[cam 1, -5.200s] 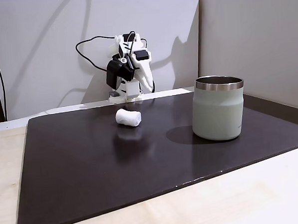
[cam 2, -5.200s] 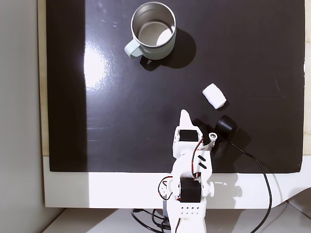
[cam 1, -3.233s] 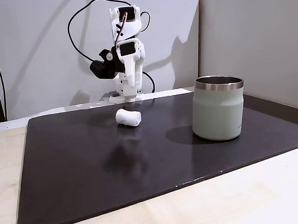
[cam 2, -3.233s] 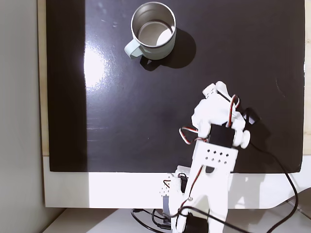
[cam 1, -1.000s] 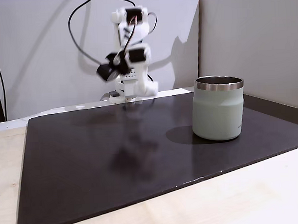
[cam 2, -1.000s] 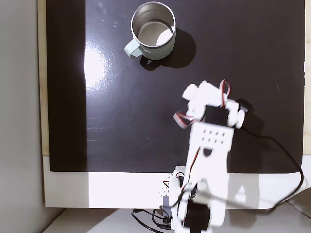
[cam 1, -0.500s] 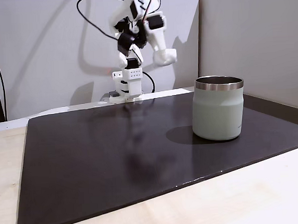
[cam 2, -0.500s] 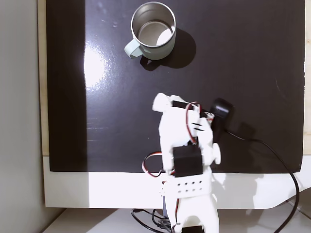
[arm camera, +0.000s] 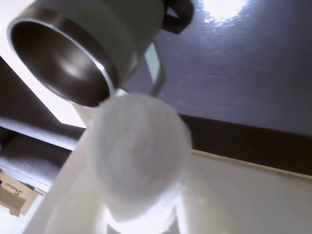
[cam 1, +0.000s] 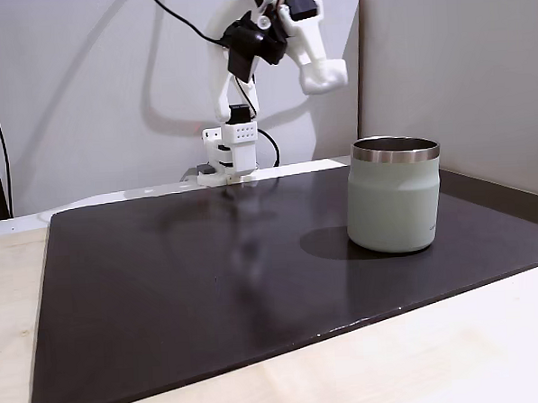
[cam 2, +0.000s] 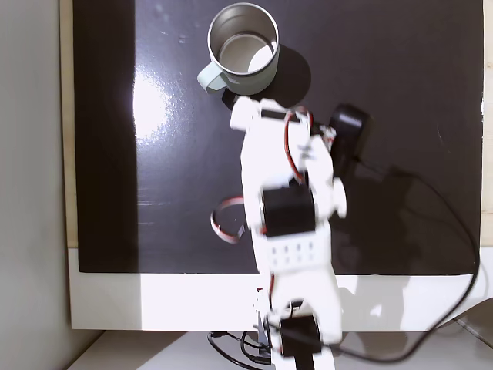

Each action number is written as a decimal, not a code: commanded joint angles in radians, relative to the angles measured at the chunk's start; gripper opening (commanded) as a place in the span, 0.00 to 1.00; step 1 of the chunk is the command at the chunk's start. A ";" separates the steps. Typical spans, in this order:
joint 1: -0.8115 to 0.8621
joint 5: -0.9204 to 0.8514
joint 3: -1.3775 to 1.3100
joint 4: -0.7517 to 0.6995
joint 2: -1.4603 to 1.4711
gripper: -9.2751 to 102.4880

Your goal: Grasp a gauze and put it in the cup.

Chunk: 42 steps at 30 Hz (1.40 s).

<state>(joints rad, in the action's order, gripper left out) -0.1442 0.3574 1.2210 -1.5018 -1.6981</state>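
The gauze [arm camera: 141,161], a soft white roll, sits close to the wrist camera, and my gripper [arm camera: 136,126] is shut on it between two white fingers [arm camera: 63,195]. The cup [arm camera: 73,53], pale grey-green with a steel rim and dark inside, lies just beyond the gauze at upper left. In a fixed view from the side my gripper [cam 1: 323,75] hangs high, up and left of the cup [cam 1: 393,195]. In a fixed view from above, my gripper [cam 2: 245,110] is just short of the cup [cam 2: 243,48], and the gauze shows at its tip.
The cup stands on a black mat [cam 1: 210,286] that lies on a light wooden table [cam 1: 439,355]. The arm's base [cam 1: 231,158] is at the mat's far edge by a wall. A black cable [cam 2: 431,223] trails from the wrist camera [cam 2: 348,127]. The cup's handle [cam 2: 206,75] points sideways.
The gauze has left the mat, where it lay a few seconds ago. Within the last second the arm rose and swung toward the cup with it.
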 commanded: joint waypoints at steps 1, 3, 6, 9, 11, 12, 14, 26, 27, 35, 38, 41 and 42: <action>-0.003 0.020 -0.245 -0.037 0.150 0.08; -0.002 0.034 -0.373 -0.074 0.255 0.08; -0.005 0.052 -0.560 -0.129 0.399 0.08; -0.009 0.063 -0.684 -0.158 0.503 0.08; -0.011 0.064 -0.710 -0.152 0.535 0.08; -0.011 0.066 -0.724 -0.152 0.551 0.08; -0.009 0.067 -0.753 -0.147 0.577 0.08; 0.005 0.071 -0.994 -0.117 0.765 0.10; 0.005 0.071 -1.003 -0.115 0.778 0.10; 0.006 0.078 -1.069 -0.107 0.851 0.12; 0.006 0.071 -1.072 -0.110 0.864 0.19; -0.003 0.046 -1.121 -0.140 0.891 0.39; -0.006 0.046 -1.134 -0.147 0.897 0.43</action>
<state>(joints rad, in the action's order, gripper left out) -0.1488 0.4157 0.1641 -1.6368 -0.7915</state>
